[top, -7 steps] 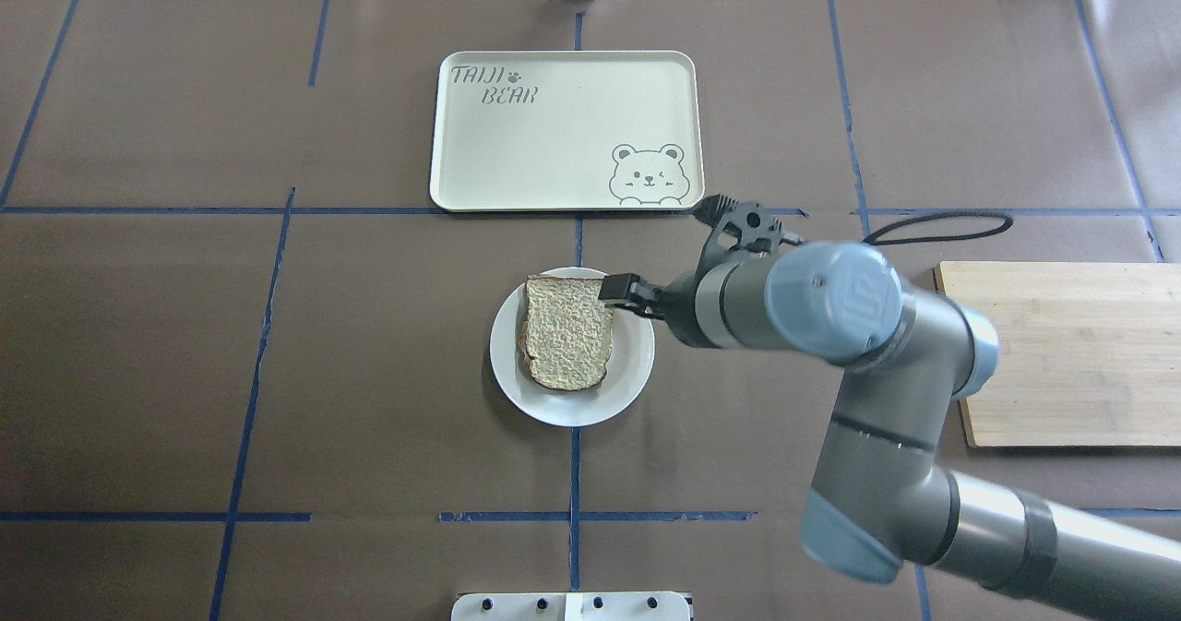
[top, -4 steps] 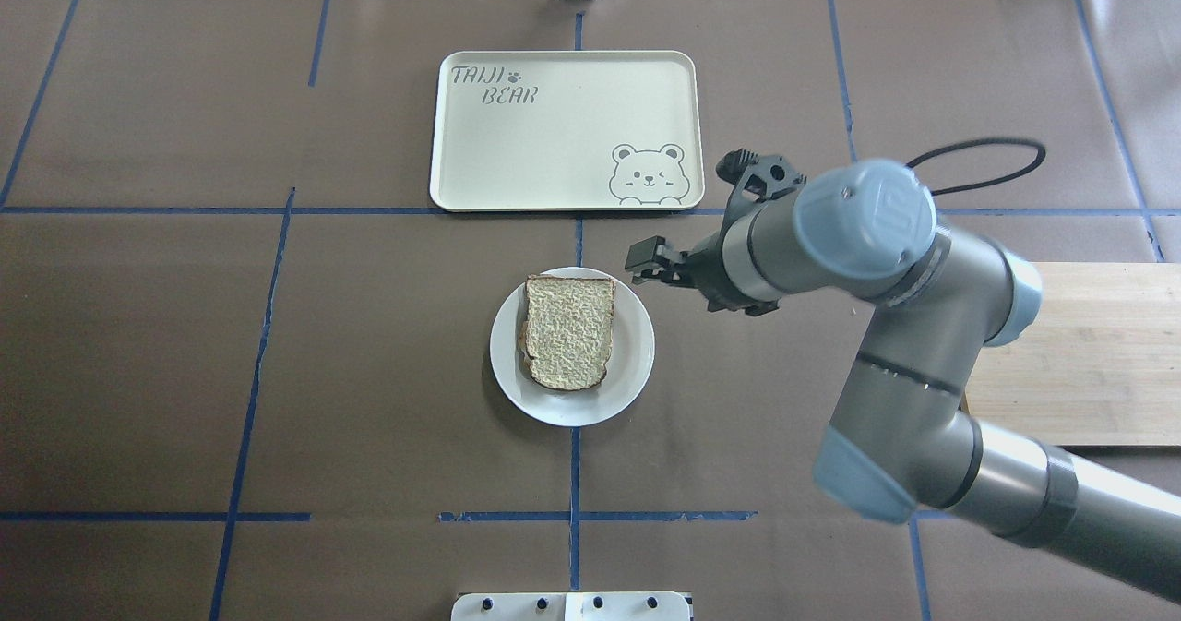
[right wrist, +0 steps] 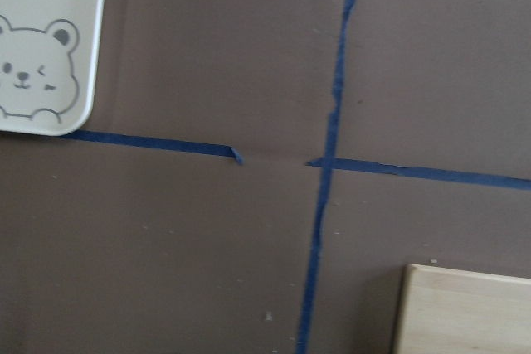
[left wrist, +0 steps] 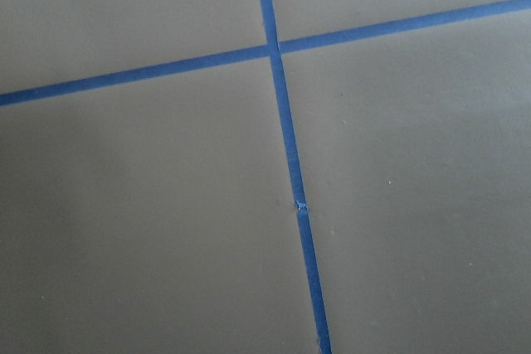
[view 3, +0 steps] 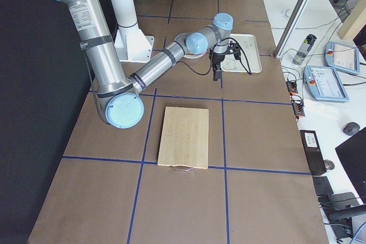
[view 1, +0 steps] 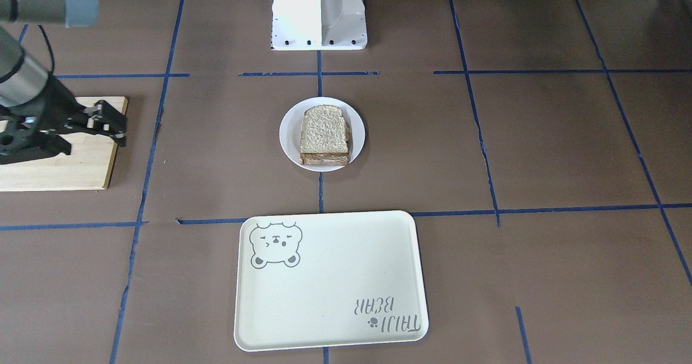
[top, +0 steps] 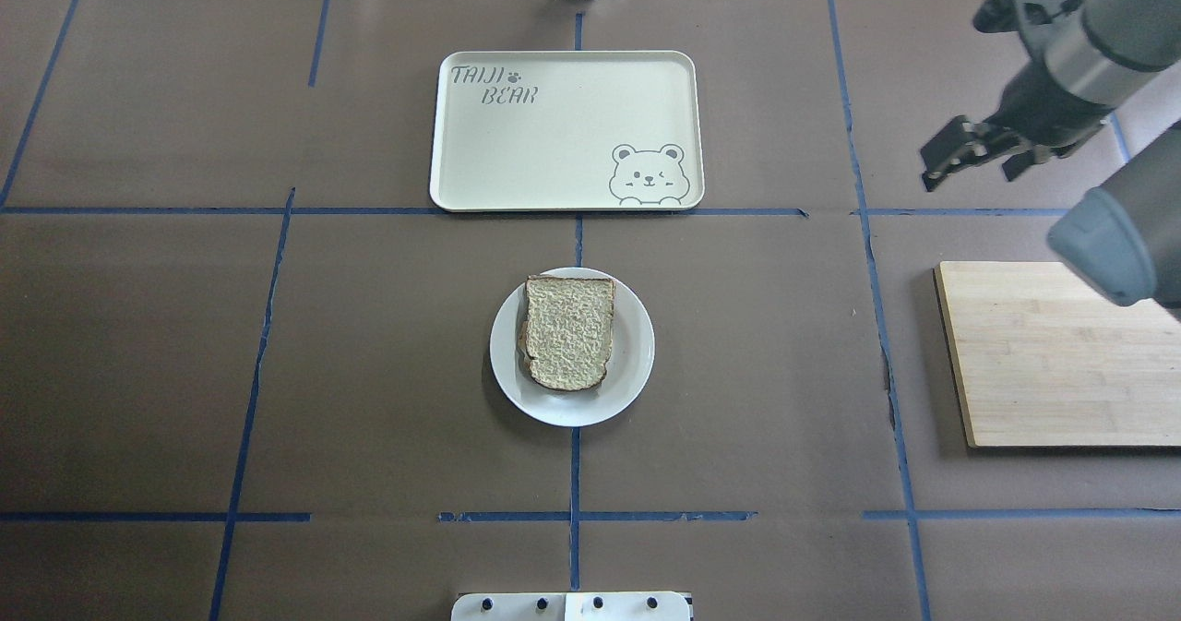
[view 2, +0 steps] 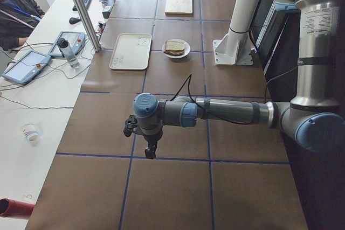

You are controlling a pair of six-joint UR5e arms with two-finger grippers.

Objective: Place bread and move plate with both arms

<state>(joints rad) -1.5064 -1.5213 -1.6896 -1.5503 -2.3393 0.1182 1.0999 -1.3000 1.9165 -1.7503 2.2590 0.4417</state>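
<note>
The bread (top: 567, 330) is seen lying flat on the plate (top: 637, 349), rounded top toward the robot, at the table's centre, on the blue tape line running fwd from the pedestal (view 1: 319, 12). In the front view a darker layer is made out under the slice's near edge; what it is can't be told. The plate is set between the pedestal and the tray (top: 443, 141), apart from both; nothing is touching it or the bread. The R gripper (top: 943, 155) is held up off the table on the robot's right, well apart from the plate, and is shown released: its black fingers (view 1: 111, 112) are parted w/ a gap between them and nothing is held. From its wrist cam only the tray's bear corner, a tape crossing and a corner of the cutting board (top: 1061, 353) are seen, so it is placed over the bare mat between tray and board. The L gripper (view 2: 151, 151) is caught only in the left side view, pointed down above the mat far out on the robot's left, well apart from the plate; whether it is released or clenched can't be told. Its wrist cam shows only mat and crossed tape.
</note>
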